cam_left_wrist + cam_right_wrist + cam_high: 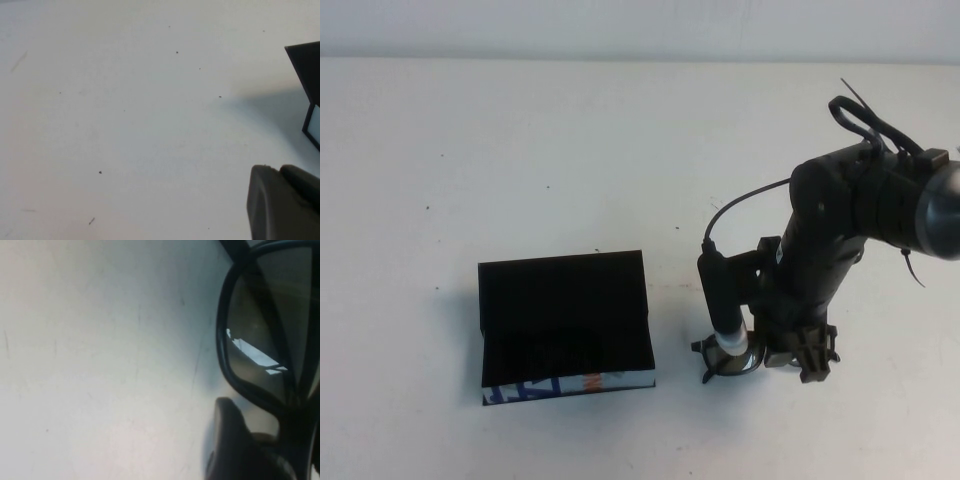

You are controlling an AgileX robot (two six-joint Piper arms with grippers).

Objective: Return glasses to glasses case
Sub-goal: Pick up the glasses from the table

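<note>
The right pincer (800, 352) sits low over the glasses (725, 358) on the table (620, 150); whether it grips cannot be told. The left pincer (285, 205), state also unclear, waits near the open case (565, 325). A firm hold on the frame, not the lens, should come before lifting.

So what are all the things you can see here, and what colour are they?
glasses case: one, black with a white printed front edge, lid open, on the table's left-centre.
glasses: one pair, black frame, tinted lenses, right of the case, under the right gripper.
table: one, white.
cable: one, black, along the right arm.
right gripper: one, black, down at the glasses.
left gripper: one, dark, near the case's edge, seen only by its wrist camera.
</note>
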